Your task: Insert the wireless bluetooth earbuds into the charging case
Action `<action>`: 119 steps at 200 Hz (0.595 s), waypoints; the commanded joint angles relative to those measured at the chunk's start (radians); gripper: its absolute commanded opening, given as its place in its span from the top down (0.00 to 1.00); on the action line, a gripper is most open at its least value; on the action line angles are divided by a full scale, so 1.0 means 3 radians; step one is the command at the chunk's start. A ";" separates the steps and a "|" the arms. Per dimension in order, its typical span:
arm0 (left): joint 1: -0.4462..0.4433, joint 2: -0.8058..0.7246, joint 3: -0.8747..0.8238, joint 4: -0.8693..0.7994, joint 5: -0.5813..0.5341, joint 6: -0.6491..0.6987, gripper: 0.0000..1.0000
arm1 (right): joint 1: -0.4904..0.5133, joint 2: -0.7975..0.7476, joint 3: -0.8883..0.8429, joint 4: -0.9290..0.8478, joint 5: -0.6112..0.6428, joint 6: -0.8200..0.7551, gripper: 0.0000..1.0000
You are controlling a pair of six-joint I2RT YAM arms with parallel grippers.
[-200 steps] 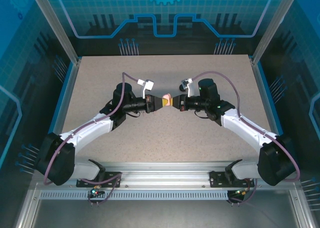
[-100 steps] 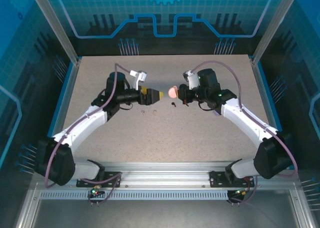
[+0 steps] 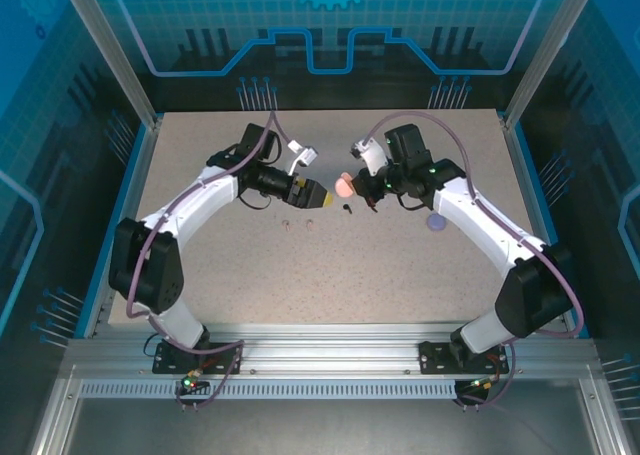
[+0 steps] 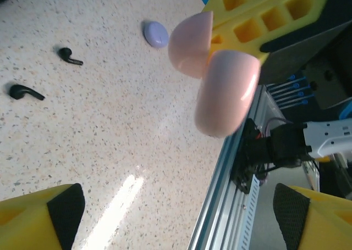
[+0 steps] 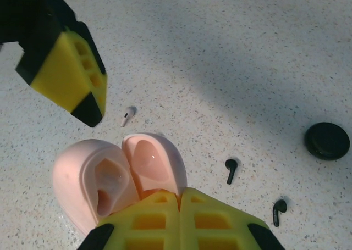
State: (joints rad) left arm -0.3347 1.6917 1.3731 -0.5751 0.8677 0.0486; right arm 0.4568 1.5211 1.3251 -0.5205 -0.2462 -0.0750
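My right gripper [image 5: 180,199] is shut on the hinge end of a pale pink charging case [image 5: 118,178]. The case is held above the table with its lid open and both pockets empty. In the top view the right gripper [image 3: 360,186] holds the pink case [image 3: 344,185] mid-table. My left gripper [image 3: 320,194] faces it from the left, a small gap away. The left gripper [image 4: 176,222] is open and holds nothing. A pale pink earbud [image 5: 128,116] lies below the case, and two pink earbuds [image 3: 287,222] show on the table. Two black earbuds [image 5: 231,170] [image 5: 279,211] lie to the right.
A closed black round case [image 5: 327,140] sits right of the black earbuds. A closed lilac round case [image 3: 436,221] lies under the right forearm. The table's metal front rail [image 4: 231,206] runs along the near edge.
A second ago both grippers met at the pink case. The left gripper let go, drew back left, then swung round toward the case again. The right gripper kept the case.
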 commanded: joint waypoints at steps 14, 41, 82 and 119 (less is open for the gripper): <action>0.0011 0.0184 0.0371 -0.0465 0.0340 0.0318 0.17 | 0.0125 0.0110 0.0163 -0.0256 -0.0124 -0.0190 1.00; -0.0001 0.0295 0.0493 -0.0510 0.0445 0.0341 0.26 | 0.0184 0.0145 0.0204 -0.0277 -0.0108 -0.0194 1.00; -0.0032 0.0403 0.0536 -0.0569 0.0511 0.0390 0.33 | 0.0210 0.0135 0.0216 -0.0265 -0.0128 -0.0170 1.00; -0.0065 0.0439 0.0501 -0.0571 0.0544 0.0407 0.36 | 0.0215 0.0140 0.0249 -0.0259 -0.0157 -0.0146 1.00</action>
State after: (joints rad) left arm -0.3428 1.8145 1.5085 -0.7143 0.9852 0.1406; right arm 0.5060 1.5574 1.3582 -0.5850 -0.2672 -0.1139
